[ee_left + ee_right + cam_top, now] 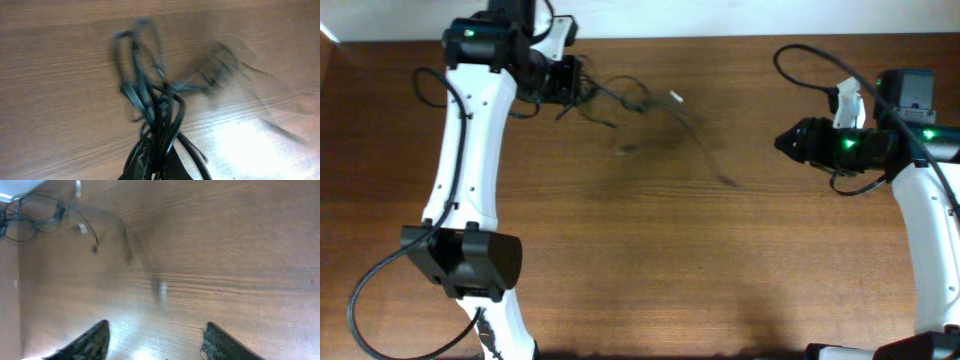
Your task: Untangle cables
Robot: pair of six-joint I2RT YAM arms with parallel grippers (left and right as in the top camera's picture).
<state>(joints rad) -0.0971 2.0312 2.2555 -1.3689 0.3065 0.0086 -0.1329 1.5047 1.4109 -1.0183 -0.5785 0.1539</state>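
Observation:
The cables (620, 98) are a bundle of thin black cords at the back left of the wooden table, with a silver-tipped plug (675, 97) sticking out to the right. My left gripper (563, 80) is shut on the cables; in its wrist view the cords (155, 107) fan up out of the closed jaws, blurred by motion. Loose strands trail right across the table (705, 150), also blurred. My right gripper (782, 141) stands open at the right, well away from the cords, with bare wood between its fingers (92, 340). In its wrist view the cables (30, 215) lie far off at upper left.
The left arm's white links (470, 150) run down the left side of the table, and the right arm (920, 200) occupies the right edge. The table's back edge (720, 38) lies just behind the bundle.

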